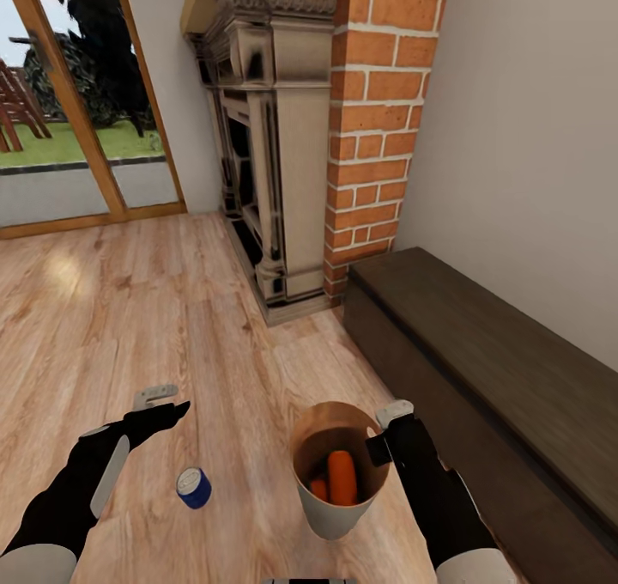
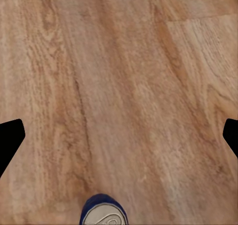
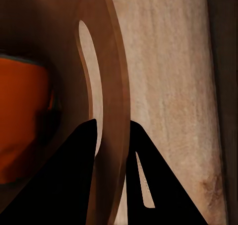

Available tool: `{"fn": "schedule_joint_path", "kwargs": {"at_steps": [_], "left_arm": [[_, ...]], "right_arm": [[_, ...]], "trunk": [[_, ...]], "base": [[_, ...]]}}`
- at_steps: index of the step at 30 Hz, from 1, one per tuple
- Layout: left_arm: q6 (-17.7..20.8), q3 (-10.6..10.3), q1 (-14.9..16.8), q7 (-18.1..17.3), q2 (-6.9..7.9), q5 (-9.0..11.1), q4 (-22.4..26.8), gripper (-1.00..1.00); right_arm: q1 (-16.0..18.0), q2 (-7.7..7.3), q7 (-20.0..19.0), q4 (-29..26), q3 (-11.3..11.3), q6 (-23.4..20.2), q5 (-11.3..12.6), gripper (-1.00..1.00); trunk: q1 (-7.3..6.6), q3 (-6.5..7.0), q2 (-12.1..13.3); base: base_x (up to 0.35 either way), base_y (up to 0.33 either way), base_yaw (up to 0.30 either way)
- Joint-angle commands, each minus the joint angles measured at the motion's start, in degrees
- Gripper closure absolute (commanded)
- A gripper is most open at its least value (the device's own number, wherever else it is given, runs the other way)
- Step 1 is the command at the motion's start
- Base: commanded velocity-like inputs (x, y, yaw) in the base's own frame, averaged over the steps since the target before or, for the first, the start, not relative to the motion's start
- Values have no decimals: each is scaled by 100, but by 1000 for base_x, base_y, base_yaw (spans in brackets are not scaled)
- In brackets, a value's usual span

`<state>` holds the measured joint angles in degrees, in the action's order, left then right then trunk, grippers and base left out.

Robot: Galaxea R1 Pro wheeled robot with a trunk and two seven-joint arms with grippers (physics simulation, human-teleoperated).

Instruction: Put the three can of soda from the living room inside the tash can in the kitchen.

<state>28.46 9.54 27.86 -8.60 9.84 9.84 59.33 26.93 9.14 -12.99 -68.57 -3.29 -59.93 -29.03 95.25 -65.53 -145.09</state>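
Observation:
A dark blue can of soda (image 1: pixel 194 488) with a pale top stands upright on the wooden floor; it also shows in the left wrist view (image 2: pixel 104 214). My left gripper (image 1: pixel 167 401) hovers open just beyond it, with nothing between its fingers (image 2: pixel 11 135). My right gripper (image 1: pixel 378 441) is shut on the rim of the trash can (image 1: pixel 333 515), a small bin, white outside and brown inside, held tilted above the floor. Its rim (image 3: pixel 116 76) sits between the black fingers. Inside lie an orange can of soda (image 1: pixel 342 477) (image 3: pixel 20 125) and a second orange one (image 1: pixel 318 489), partly hidden.
A long dark wooden bench (image 1: pixel 489 369) runs along the right wall. Ahead stand a dark fireplace (image 1: pixel 270 155) and a brick column (image 1: pixel 378 129). A glass door with a wooden frame (image 1: pixel 77 112) is at the far left. Open wooden floor (image 1: pixel 103 309) lies ahead on the left.

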Motion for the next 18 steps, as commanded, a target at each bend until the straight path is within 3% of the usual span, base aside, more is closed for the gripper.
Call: {"fn": "schedule_joint_path", "kwargs": {"at_steps": [1, 5, 7, 10, 14, 18], "left_arm": [[0, 2, 0, -1, 0, -1, 0, -100], [1, 8, 0, -1, 0, -5, 0, -100], [1, 7, 0, -1, 0, -7, -6, -100], [5, 9, 0, -1, 0, -11, -8, -100], [69, 0, 0, -1, -2, -16, -91, -100], [127, -7, 0, 0, -3, -10, -126, -100]], "right_arm": [[75, 0, -42, 1, 8, -7, 92, 100], [323, 0, -68, 59, 34, -7, 101, 100], [614, 6, -88, 315, 49, -7, 138, 100], [781, -2, -91, 607, 72, -7, 243, 100], [1081, -21, -56, 1107, 400, -7, 403, 100], [1150, -20, -35, 1280, 509, -7, 432, 100]], "trunk": [[-1, 1, 0], [-1, 1, 0], [-1, 1, 0], [-1, 1, 0], [-1, 1, 0], [-1, 1, 0]], "base": [[101, 0, 0], [90, 0, 0], [36, 0, 0], [16, 0, 0], [5, 0, 0], [1, 0, 0]]}}
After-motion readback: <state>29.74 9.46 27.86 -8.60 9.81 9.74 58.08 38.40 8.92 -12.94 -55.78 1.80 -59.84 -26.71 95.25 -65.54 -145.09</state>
